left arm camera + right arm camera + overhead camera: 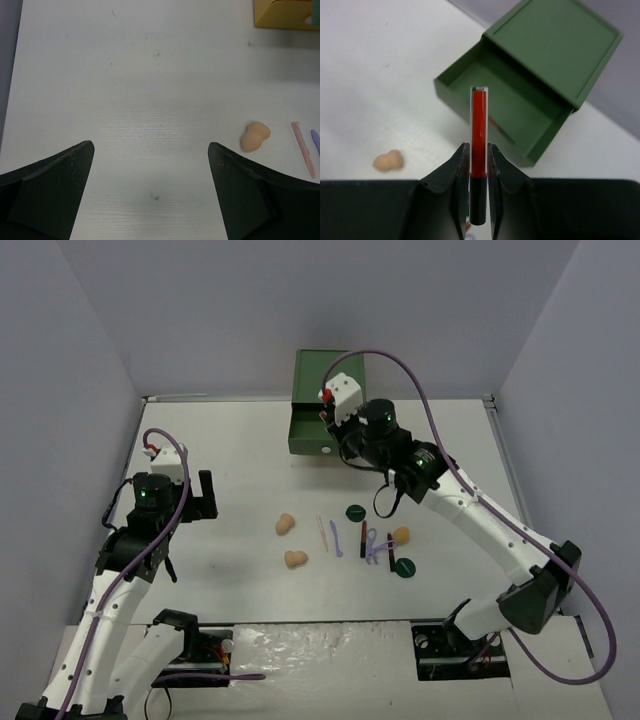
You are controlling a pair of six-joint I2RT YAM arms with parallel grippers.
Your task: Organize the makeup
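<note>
My right gripper is shut on a black-and-red stick, which points up over the open green drawer. In the top view this gripper hangs at the drawer's right side. The rest of the makeup lies mid-table: tan sponges, two dark green discs, a pale orange stick, lilac tools and black-and-red sticks. My left gripper is open over bare table, left of a sponge.
The green drawer box stands at the table's far edge against the back wall. A thin reddish thing lies on the drawer floor. A yellow box side shows at the top right of the left wrist view. Walls close in left and right.
</note>
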